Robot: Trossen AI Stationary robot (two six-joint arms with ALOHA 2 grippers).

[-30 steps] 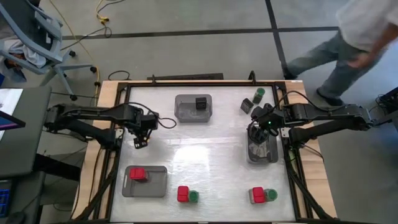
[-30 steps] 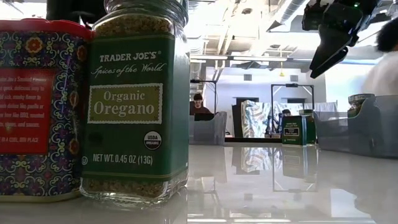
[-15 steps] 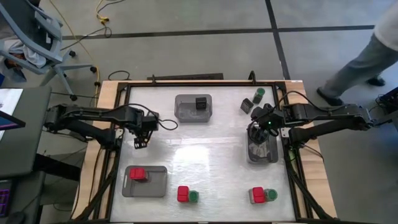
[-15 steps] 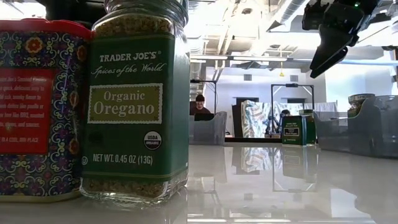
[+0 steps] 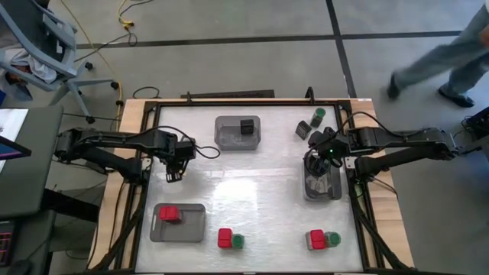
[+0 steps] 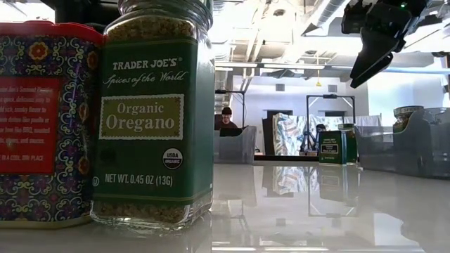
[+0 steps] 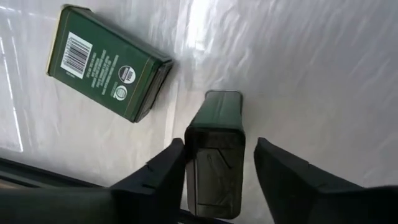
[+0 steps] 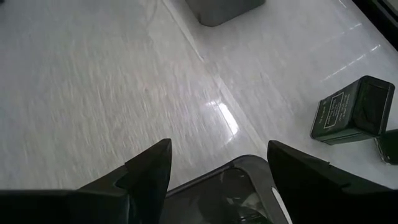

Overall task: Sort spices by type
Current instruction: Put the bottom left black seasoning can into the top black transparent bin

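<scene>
While one black cube-like tin [image 5: 246,126] and one red boxy container [image 5: 169,214] sit in grey rectangular plastic trays [image 5: 221,121], most of the sorting remains. Red boxes [image 5: 225,238] and green-lidded round jars [image 5: 238,241] stand loose on the white worktop [image 5: 252,176]. The left end effector [image 7: 219,144] straddles an upright dark green tin [image 7: 214,171], fingers apart and not clamped, with a fallen green tin [image 7: 106,59] just beside. The right end effector [image 8: 217,155] hangs spread over the third tray [image 5: 336,195].

From my level camera, an oregano jar [image 6: 155,119] fills the near table [image 6: 295,211] edge, touching a red patterned tin [image 6: 42,119] beside it. A dark green tin [image 6: 336,147] and a grey tray [image 6: 422,144] sit toward the far edge. One gripper [image 6: 373,60] hangs overhead. A person [image 6: 226,118] sits beyond.
</scene>
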